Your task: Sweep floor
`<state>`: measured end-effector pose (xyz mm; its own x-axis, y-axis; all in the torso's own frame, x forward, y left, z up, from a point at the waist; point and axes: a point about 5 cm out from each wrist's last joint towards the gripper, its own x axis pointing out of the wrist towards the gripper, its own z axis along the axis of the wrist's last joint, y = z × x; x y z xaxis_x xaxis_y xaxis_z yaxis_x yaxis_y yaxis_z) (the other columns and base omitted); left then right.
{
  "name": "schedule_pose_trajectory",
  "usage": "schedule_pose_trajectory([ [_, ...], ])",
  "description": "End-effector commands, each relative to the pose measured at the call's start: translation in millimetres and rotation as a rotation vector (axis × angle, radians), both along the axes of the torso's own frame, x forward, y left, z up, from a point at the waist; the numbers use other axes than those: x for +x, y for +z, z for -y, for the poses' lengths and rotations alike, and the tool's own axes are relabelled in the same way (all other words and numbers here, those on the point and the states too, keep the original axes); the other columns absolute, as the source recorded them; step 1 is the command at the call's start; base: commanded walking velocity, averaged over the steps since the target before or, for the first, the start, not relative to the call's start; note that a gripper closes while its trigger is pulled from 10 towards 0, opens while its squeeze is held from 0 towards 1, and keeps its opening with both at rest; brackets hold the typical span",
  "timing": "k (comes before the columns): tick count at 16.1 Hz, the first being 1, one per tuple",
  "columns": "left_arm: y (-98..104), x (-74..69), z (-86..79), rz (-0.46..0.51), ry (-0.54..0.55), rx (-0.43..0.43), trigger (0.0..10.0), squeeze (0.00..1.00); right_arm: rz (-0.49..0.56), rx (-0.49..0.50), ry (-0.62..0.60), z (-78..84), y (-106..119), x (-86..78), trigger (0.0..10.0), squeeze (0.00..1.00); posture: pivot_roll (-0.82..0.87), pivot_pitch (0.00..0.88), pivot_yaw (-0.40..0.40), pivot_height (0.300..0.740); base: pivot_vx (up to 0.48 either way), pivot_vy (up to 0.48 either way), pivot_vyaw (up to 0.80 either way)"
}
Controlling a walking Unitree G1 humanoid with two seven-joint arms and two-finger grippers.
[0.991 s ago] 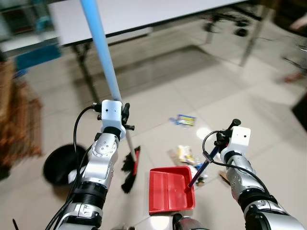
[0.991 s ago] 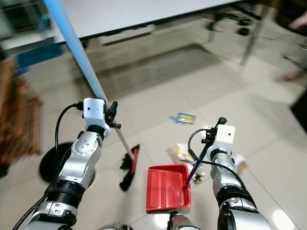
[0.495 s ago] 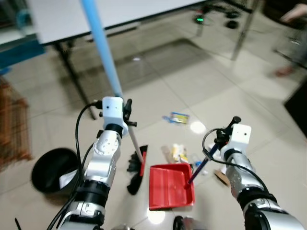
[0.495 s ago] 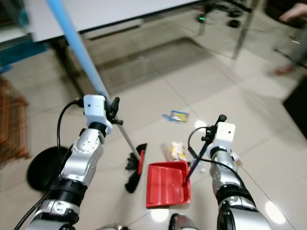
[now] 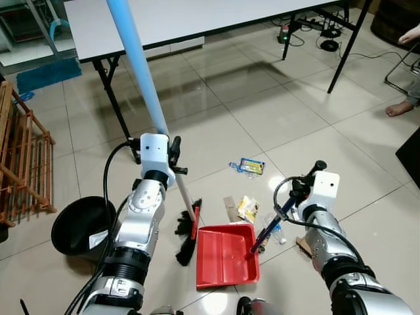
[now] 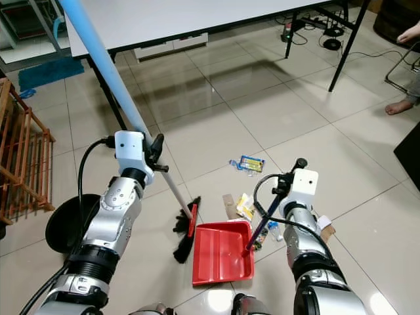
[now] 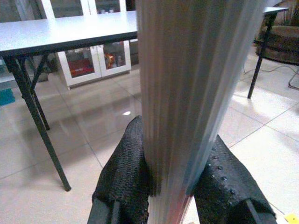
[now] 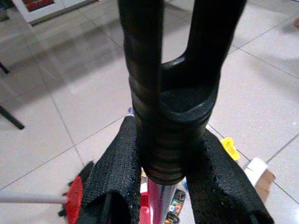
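Note:
My left gripper (image 5: 172, 149) is shut on the blue broom handle (image 5: 139, 65), which slants down to a red-and-black broom head (image 5: 188, 231) on the tiles. My right gripper (image 5: 311, 174) is shut on the black handle (image 5: 274, 224) of a red dustpan (image 5: 221, 256) lying just right of the broom head. Litter lies beyond the pan: a yellow wrapper (image 5: 247, 209), a blue-and-yellow packet (image 5: 251, 166) and a cardboard scrap (image 5: 305, 245). In the left wrist view the two fingers (image 7: 123, 173) clamp the pale handle (image 7: 187, 84). In the right wrist view both fingers (image 8: 117, 173) squeeze the black dustpan handle (image 8: 174, 98).
A black bin (image 5: 80, 224) stands on the floor at my left. A wooden rack (image 5: 23, 157) is further left. A white table (image 5: 177, 18) on black legs spans the back. A person's bare foot (image 5: 398, 107) rests at the far right.
The camera has swung and steadied, so the picture is sharp now. The dustpan sits slightly closer to the broom head. Both grippers keep their hold.

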<state>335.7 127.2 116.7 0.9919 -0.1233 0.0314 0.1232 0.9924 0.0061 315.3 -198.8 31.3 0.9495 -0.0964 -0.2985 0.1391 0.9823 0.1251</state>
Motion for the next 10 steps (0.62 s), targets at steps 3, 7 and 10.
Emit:
schedule_pose_trajectory([
  [3,-0.7,0.4,2.6,-0.008,-0.017,-0.001,10.0,0.00,0.032,0.004,0.019,-3.7,7.6,5.8,10.0,0.00,-0.05,0.051,0.047,0.740,0.000,0.000,-0.75],
  [7,-0.7,1.4,1.9,-0.009,-0.014,0.006,10.0,0.00,0.025,0.006,0.036,-7.1,6.4,5.7,10.0,0.00,-0.05,0.048,0.049,0.740,0.000,0.000,-0.70],
  [10,-0.5,1.5,2.1,-0.007,-0.014,0.009,10.0,0.00,0.023,0.009,0.042,-8.6,6.0,5.9,10.0,0.00,-0.05,0.037,0.047,0.740,0.000,0.000,-0.66],
])
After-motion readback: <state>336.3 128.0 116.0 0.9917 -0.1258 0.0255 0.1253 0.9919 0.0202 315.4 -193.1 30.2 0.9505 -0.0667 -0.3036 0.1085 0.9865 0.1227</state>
